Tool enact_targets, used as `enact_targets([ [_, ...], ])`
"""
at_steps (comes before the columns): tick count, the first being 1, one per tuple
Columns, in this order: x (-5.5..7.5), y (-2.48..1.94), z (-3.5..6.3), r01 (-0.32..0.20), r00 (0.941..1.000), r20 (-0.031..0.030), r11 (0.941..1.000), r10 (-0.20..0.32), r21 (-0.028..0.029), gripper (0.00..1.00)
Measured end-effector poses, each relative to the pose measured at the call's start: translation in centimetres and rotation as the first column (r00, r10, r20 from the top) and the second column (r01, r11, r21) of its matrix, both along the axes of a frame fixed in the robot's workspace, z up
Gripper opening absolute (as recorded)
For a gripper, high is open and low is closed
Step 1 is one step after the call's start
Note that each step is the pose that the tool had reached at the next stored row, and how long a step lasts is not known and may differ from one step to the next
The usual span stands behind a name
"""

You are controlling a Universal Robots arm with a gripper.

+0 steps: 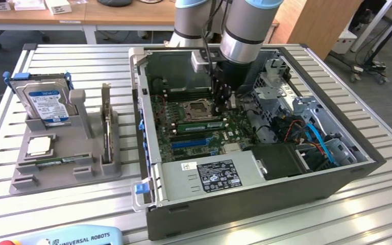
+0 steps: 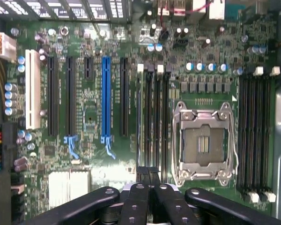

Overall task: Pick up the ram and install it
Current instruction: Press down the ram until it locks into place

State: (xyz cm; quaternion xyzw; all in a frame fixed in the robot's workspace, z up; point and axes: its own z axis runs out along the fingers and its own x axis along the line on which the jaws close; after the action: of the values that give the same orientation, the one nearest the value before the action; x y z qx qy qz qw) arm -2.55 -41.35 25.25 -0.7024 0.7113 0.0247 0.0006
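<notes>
Hand (image 2: 149, 180) shut above motherboard (image 2: 131, 140)

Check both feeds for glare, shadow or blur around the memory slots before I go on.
Exterior view: even room light, the arm shades the motherboard beneath it, mild sheen on the table slats. Wrist view: board evenly lit and fairly sharp, heatsink washed out, gripper dark and soft in the foreground.

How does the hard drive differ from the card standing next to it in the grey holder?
The hard drive is a thick silver block with a blue label; the card is a thin board seen edge-on. The hard drive sits to the exterior view's left of the card. Both stand on edge in the holder.
</notes>
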Motion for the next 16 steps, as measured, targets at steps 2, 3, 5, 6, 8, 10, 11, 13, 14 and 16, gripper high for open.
enact_targets([
  [2,-0.4,0.00,0.00,0.000,1.0000,0.0000,1.0000,0.000,0.0000,0.10],
  [3,-0.6,0.00,0.00,0.000,1.0000,0.0000,1.0000,0.000,0.0000,0.10],
  [5,-1.0,0.00,0.00,0.000,1.0000,0.0000,1.0000,0.000,0.0000,0.10],
  [6,-1.1,0.00,0.00,0.000,1.0000,0.0000,1.0000,0.000,0.0000,0.10],
  [8,-1.6,0.00,0.00,0.000,1.0000,0.0000,1.0000,0.000,0.0000,0.10],
  [10,-2.0,0.00,0.00,0.000,1.0000,0.0000,1.0000,0.000,-0.0001,0.10],
  [11,-2.2,0.00,0.00,0.000,1.0000,0.0000,1.0000,0.000,0.0000,0.10],
  [13,-2.7,0.00,0.00,0.000,1.0000,0.0000,1.0000,0.000,0.0000,0.10],
  [14,-2.9,0.00,0.00,0.000,1.0000,0.0000,1.0000,0.000,0.0000,0.10],
  [16,-3.3,0.00,0.00,0.000,1.0000,0.0000,1.0000,0.000,0.0000,0.10],
])
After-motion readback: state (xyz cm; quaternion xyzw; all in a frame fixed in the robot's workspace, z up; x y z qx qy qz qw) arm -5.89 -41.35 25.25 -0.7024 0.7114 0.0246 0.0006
